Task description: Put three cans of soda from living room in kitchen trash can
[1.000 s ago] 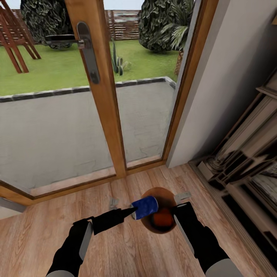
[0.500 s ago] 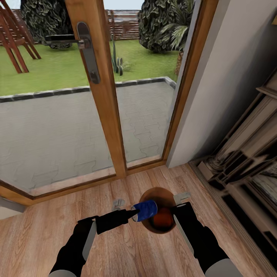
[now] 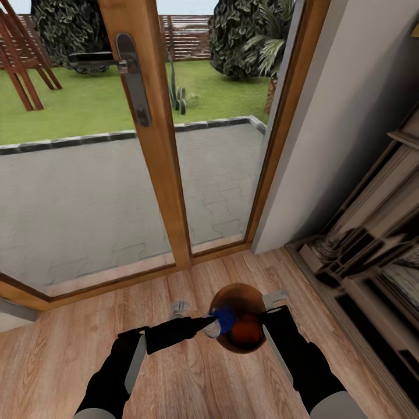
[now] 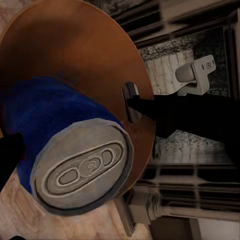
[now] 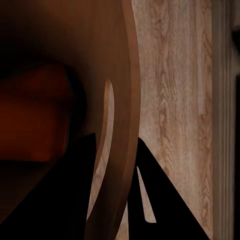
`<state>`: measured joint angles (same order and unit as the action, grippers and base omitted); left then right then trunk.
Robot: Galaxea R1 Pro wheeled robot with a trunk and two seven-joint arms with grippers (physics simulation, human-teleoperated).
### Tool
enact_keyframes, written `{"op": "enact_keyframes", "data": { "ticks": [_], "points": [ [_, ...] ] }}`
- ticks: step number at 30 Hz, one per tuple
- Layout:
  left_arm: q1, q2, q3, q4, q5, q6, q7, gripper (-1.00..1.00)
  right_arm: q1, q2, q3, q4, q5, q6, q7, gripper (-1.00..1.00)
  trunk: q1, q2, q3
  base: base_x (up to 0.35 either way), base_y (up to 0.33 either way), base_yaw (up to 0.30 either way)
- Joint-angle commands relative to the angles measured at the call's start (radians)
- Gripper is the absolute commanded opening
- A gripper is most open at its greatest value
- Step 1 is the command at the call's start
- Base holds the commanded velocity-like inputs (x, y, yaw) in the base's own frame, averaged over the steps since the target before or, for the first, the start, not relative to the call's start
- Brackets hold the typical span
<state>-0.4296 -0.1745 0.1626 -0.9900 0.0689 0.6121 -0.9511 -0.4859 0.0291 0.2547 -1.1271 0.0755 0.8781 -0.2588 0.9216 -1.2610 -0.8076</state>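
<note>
Bright daylight through the glass door [image 3: 87,174] — soft renders, wrist views dim and blurred

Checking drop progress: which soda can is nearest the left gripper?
The dark blue can, tipped over the bin rim right at the left gripper, pale top facing it. The orange can already lies deeper inside the bin.

Both arms are extended forward and downward in the head view. The left hand [image 3: 205,323] is angled inward toward the robot's right; whether its fingers are closed cannot be determined. The right hand [image 3: 273,317] is held beside it, forearm raised, and its two dark fingers [image 5: 70,195] are seen clamped on either side of a thin brown rim.
</note>
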Motion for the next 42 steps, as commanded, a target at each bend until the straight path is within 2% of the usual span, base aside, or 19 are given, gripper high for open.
{"op": "enact_keyframes", "data": {
  "ticks": [1,14,16,17,18,19,20,22,23,25,27,28,29,30,31,34,38,42],
  "points": [
    [0.000,0.000,0.000,0.000,0.000,0.000,0.000,1.00,0.000,0.000,0.000,0.000,-0.001,-0.001,0.003,-1.00,0.000,0.000,0.000,0.000,0.000,0.000],
    [0.000,0.000,0.004,-0.003,0.001,0.002,-0.021,1.00,0.000,0.000,0.000,0.000,-0.002,0.000,0.004,-1.00,0.000,0.000,0.000,0.000,0.000,0.000],
    [0.000,0.000,0.010,-0.004,0.001,0.002,-0.060,1.00,0.000,0.000,0.000,0.000,-0.002,0.001,0.005,-1.00,0.000,0.000,0.000,0.000,0.000,0.000],
    [0.000,0.000,0.016,-0.005,0.000,0.002,-0.102,1.00,0.000,0.000,0.000,0.000,-0.002,0.001,0.006,-1.00,0.000,0.000,0.000,0.000,0.000,0.000],
    [0.000,0.011,0.019,-0.005,-0.001,0.002,-0.124,1.00,0.000,0.000,0.000,0.000,-0.002,0.001,0.006,-1.00,0.000,0.000,0.000,0.000,0.000,0.000],
    [0.000,0.044,0.027,-0.004,-0.002,0.002,-0.169,1.00,0.000,0.000,0.000,0.000,-0.002,0.001,0.007,-1.00,0.000,0.000,0.000,0.000,0.000,0.000],
    [0.000,0.065,0.032,-0.003,-0.003,0.002,-0.189,1.00,0.000,0.000,0.000,0.000,-0.002,0.001,0.008,-1.00,0.000,0.000,0.000,0.000,0.000,0.000],
    [0.000,0.160,0.070,0.002,-0.004,0.001,-0.246,1.00,0.000,0.000,0.000,0.000,-0.003,0.002,0.010,-1.00,0.000,0.000,0.000,0.000,0.000,0.000],
    [0.000,0.184,0.086,0.008,-0.005,0.000,-0.253,1.00,0.000,0.000,0.000,0.000,-0.003,0.002,0.010,-1.00,0.000,0.000,0.000,0.000,0.000,0.000],
    [0.000,0.274,0.160,0.073,-0.008,-0.024,-0.271,1.00,0.000,-0.001,0.000,0.000,-0.004,0.001,0.011,-1.00,0.000,0.000,0.000,0.000,0.000,0.000],
    [0.000,0.312,0.192,0.120,-0.009,-0.055,-0.275,1.00,0.000,-0.001,-0.001,0.000,-0.005,0.001,0.012,-1.00,0.000,0.000,0.000,0.000,0.000,0.000],
    [0.000,0.381,0.229,0.239,-0.011,-0.147,-0.278,1.00,0.000,-0.001,-0.001,0.000,-0.007,-0.001,0.013,-1.00,0.000,0.000,0.000,0.000,0.000,0.000],
    [0.000,0.418,0.241,0.341,-0.011,-0.238,-0.279,1.00,0.000,-0.001,-0.001,0.000,-0.008,-0.015,0.013,-1.00,0.000,0.000,0.000,0.000,0.000,0.000],
    [0.000,0.426,0.243,0.373,-0.011,-0.270,-0.278,1.00,0.000,-0.001,-0.001,0.000,-0.009,-0.021,0.013,-1.00,0.000,0.000,0.000,0.000,0.000,0.000],
    [0.000,0.439,0.247,0.435,-0.011,-0.336,-0.278,1.00,0.000,-0.001,-0.001,0.000,-0.010,-0.031,0.013,-1.00,0.000,0.000,0.000,0.000,0.000,0.000],
    [0.000,0.452,0.251,0.525,-0.012,-0.428,-0.279,1.00,0.000,-0.001,-0.002,0.000,-0.010,-0.043,0.013,-1.00,0.000,0.000,0.000,0.000,0.000,0.000],
    [0.000,0.460,0.252,0.586,-0.012,-0.478,-0.282,1.00,0.001,0.000,-0.001,0.000,-0.012,-0.049,0.014,-1.00,0.000,0.000,0.000,0.000,0.000,0.000],
    [0.000,0.478,0.251,0.603,-0.011,-0.494,-0.287,1.00,0.001,0.000,-0.001,0.000,-0.014,-0.051,0.016,-1.00,0.000,0.000,0.000,0.000,0.000,0.000]
  ]
}}
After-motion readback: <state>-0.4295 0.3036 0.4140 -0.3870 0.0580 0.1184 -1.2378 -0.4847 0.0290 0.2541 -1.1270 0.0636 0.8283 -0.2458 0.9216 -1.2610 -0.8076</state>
